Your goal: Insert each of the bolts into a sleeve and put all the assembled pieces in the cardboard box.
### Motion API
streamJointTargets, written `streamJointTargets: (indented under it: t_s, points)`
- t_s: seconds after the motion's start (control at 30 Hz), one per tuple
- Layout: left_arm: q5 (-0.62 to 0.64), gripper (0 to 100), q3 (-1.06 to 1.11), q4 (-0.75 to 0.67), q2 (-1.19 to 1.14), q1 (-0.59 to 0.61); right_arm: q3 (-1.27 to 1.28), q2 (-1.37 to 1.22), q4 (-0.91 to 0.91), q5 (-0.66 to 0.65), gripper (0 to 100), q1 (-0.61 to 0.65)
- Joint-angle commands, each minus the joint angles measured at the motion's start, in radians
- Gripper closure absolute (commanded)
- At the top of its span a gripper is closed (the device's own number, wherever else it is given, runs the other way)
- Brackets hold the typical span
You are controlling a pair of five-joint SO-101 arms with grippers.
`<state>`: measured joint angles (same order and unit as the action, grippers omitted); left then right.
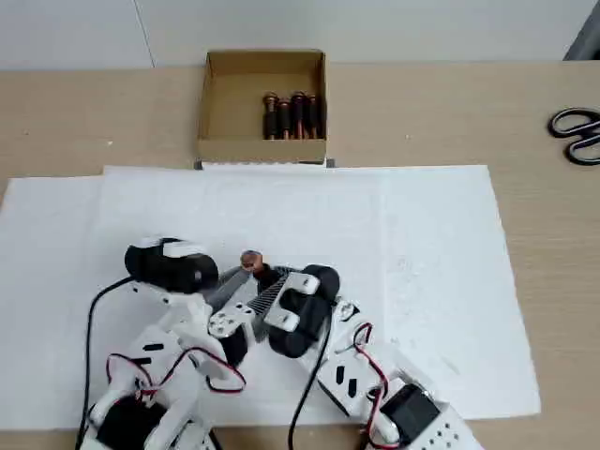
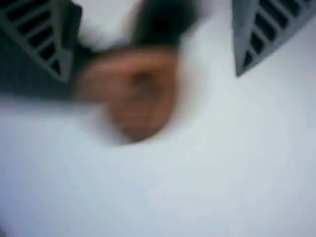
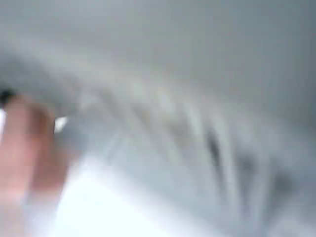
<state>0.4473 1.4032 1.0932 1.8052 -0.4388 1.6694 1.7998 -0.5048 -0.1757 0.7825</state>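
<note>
Jaws of left gripper (image 2: 150, 74) stand wide, straddling small copper-coloured metal bolt (image 1: 250, 260), short black cylindrical sleeve (image 1: 268, 275) just beside it, btwn both arms. Right gripper (image 1: 279, 283) close by; state: can't tell. Bolt prob. stiff, light, slick, so pinch mid-shank.
</note>
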Motion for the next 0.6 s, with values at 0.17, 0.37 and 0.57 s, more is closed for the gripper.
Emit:
streamJointTargets:
  t_s: [0.17,0.37,0.57]
  points:
    - [-0.041,79,-0.012,0.034,0.009,0.028,0.014,0.004,0.036,0.006,99.6,0.002]
    - [-0.038,79,-0.048,0.029,0.009,0.029,0.014,0.004,-0.016,0.011,99.6,0.002]
    - [-0.04,81,-0.134,0.029,0.009,0.051,0.014,0.013,-0.03,0.012,99.6,0.002]
